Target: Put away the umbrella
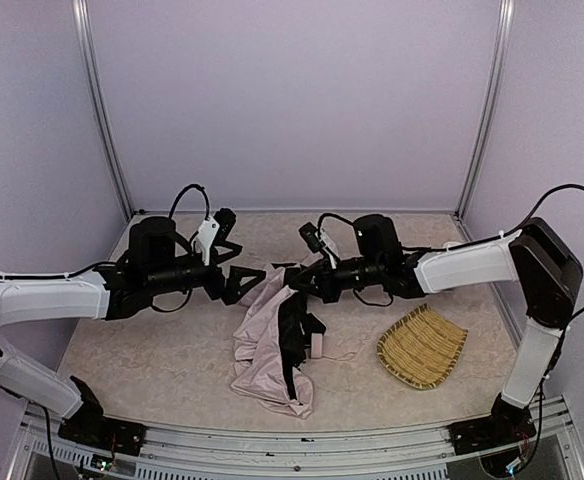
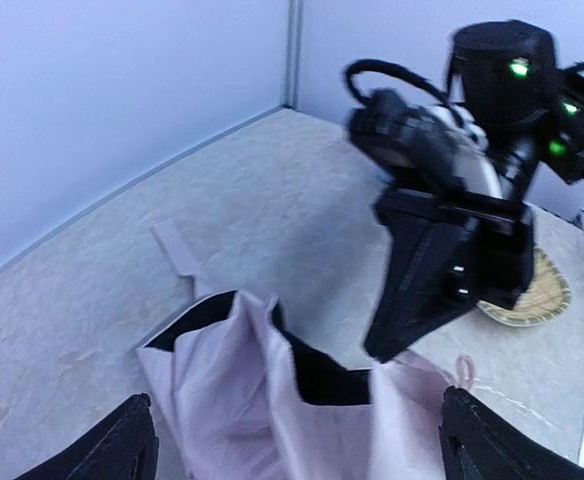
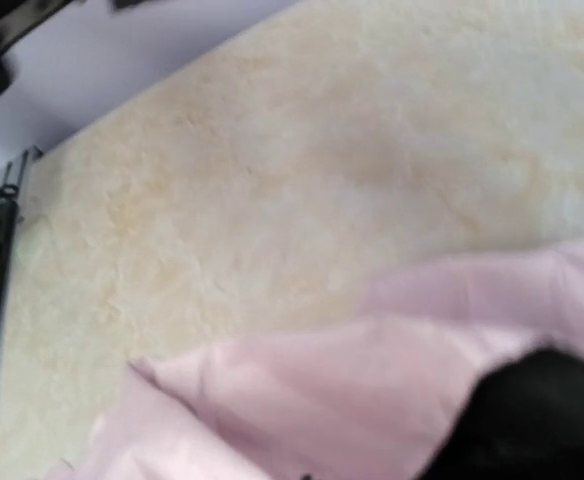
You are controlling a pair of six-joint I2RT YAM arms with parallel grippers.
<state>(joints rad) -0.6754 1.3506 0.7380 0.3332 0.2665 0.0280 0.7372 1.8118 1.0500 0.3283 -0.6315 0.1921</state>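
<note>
The umbrella lies crumpled mid-table, pale pink outside with black lining showing, and its small pink handle rests at its right side. My right gripper is shut on the fabric's upper edge and holds it raised. In the left wrist view that same gripper comes down onto the pink cloth. My left gripper stands open just left of the raised edge, and its fingertips are spread wide either side of the fabric without touching it. The right wrist view shows mostly table top with pink fabric across its lower part, and its own fingers are hidden.
A woven straw tray lies to the right of the umbrella, seen behind the right gripper as the tray's rim. The cell's white walls and metal corner posts close in the back and sides. A thin pink wrist loop trails from the umbrella.
</note>
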